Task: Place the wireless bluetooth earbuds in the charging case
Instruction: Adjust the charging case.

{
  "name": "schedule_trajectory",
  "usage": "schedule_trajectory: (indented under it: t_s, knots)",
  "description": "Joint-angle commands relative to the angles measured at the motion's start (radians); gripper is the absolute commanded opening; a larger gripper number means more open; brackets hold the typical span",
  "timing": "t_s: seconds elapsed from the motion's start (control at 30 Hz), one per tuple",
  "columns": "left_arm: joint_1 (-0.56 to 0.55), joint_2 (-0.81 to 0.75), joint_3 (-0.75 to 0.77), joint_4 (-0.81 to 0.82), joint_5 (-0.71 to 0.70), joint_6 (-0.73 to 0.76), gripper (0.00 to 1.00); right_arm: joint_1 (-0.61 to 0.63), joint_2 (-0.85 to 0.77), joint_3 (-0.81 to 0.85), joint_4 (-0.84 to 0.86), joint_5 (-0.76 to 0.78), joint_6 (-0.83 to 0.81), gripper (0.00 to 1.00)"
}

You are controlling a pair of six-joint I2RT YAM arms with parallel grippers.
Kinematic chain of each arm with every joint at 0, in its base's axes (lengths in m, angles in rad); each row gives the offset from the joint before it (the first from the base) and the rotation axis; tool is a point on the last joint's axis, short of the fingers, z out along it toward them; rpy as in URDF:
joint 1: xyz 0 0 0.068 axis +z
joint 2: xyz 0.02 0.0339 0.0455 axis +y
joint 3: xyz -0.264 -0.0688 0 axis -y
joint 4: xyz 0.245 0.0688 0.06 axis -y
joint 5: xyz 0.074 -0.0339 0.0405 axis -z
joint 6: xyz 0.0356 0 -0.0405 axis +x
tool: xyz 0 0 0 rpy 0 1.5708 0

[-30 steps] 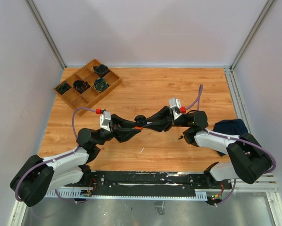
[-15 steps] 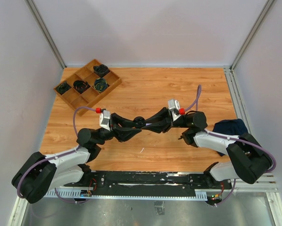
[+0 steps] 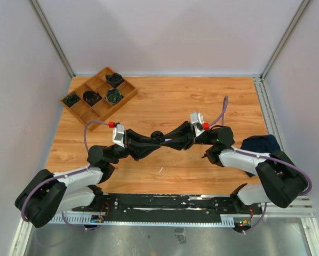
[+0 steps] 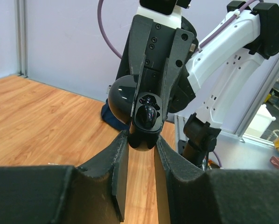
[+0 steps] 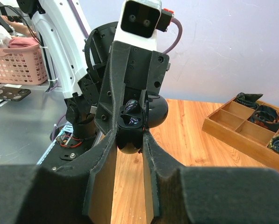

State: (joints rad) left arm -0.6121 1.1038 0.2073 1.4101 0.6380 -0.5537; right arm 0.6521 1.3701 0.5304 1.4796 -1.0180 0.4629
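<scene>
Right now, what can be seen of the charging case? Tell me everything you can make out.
The charging case is a small, round, glossy black shell, plastic by its look. Its domed lid stands open to one side. A dark earbud sits in its hollow. It hangs above the wooden table, near the middle, pinched from opposite sides by the left claw and the right claw.

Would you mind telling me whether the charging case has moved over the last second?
No. In the top view the charging case sits just as far from the wooden tray as before.
</scene>
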Motion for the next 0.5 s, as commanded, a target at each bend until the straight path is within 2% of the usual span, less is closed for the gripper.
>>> schedule_trajectory:
  t_s: [0.0, 0.1, 0.27, 0.37, 0.47]
  knots:
    - [0.003, 0.008, 0.023, 0.074, -0.003, -0.019, 0.13, 0.022, 0.013, 0.013, 0.053, -0.012, -0.032, 0.08]
    - [0.003, 0.003, 0.011, 0.075, -0.016, -0.003, 0.01, 0.023, 0.009, 0.009, 0.053, -0.006, -0.042, 0.12]
    - [0.003, -0.019, -0.003, 0.069, -0.037, 0.015, 0.01, 0.021, 0.01, 0.003, 0.053, 0.0, -0.044, 0.11]
    - [0.003, -0.022, -0.004, 0.08, -0.035, 0.009, 0.18, 0.022, 0.015, 0.007, 0.053, 0.002, -0.039, 0.07]
    - [0.003, -0.016, -0.005, 0.102, -0.028, -0.002, 0.25, 0.023, 0.014, 0.011, 0.054, 0.003, -0.031, 0.07]
